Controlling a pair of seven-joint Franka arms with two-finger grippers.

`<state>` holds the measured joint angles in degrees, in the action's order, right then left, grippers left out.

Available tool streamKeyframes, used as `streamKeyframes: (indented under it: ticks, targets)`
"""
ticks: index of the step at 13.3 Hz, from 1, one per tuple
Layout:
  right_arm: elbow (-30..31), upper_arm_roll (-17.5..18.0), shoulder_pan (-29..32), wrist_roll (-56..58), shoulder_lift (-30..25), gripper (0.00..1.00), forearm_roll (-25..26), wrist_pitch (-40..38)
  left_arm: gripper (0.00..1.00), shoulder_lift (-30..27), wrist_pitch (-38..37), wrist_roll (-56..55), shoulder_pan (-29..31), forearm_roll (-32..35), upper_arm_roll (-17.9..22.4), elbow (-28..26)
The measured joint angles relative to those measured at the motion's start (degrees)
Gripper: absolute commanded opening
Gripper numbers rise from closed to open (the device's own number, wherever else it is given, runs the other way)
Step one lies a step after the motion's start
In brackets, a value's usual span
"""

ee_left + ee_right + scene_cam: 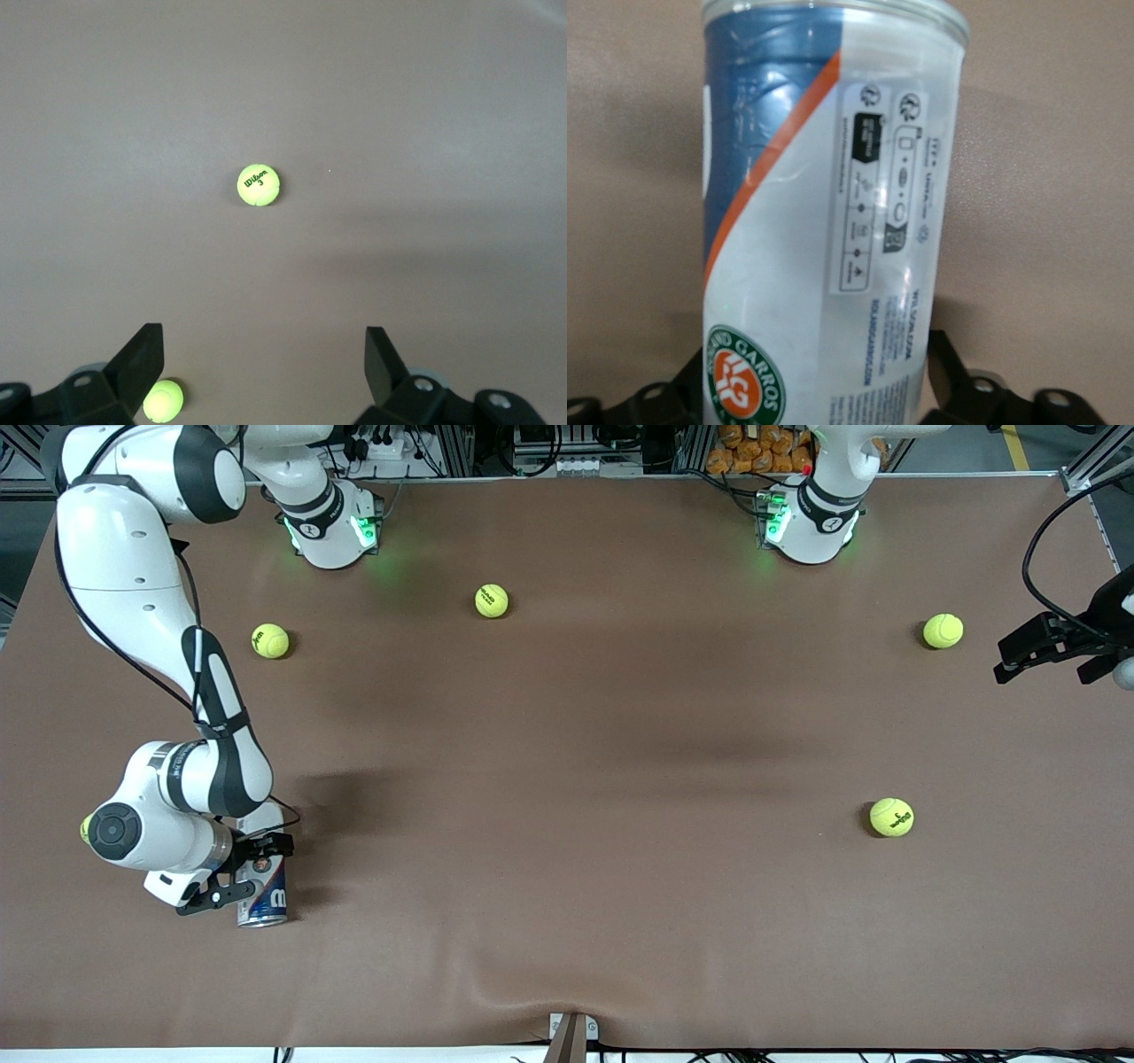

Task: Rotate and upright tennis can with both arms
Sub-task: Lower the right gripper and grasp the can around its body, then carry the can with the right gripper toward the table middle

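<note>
The tennis can [264, 895] is near the front camera at the right arm's end of the table. It has a white-and-navy label, and its silvery rim points toward the front camera. My right gripper [252, 873] is closing on it from the side. In the right wrist view the can [833, 221] fills the frame between the black fingers [946, 372]. I cannot tell whether it touches the table. My left gripper [1006, 659] is open and empty, up over the left arm's end of the table. It also shows in the left wrist view [266, 359].
Several yellow-green tennis balls lie on the brown table [567, 779]: one [270, 640] and another [492, 600] near the right arm's base, one [943, 631] by the left gripper, one [891, 817] nearer the camera. The left wrist view shows two [259, 184] [163, 400].
</note>
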<state>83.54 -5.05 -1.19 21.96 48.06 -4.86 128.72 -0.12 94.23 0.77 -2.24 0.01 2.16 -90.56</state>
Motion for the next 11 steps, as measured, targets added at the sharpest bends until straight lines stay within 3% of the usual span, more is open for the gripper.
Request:
streamKeyframes:
  ticks: [7, 11]
  targets:
    - [-5.6, 2.0, -3.2, 6.6, -2.4, 0.78, -0.2, -9.8, 1.0, 0.0, 0.0, 0.0, 0.0, 0.0, 0.0, 0.0]
    - [-7.2, 10.9, -5.0, 17.7, -4.4, 0.86, -0.5, -11.4, 1.0, 0.0, 0.0, 0.0, 0.0, -0.1, 0.0, 0.0]
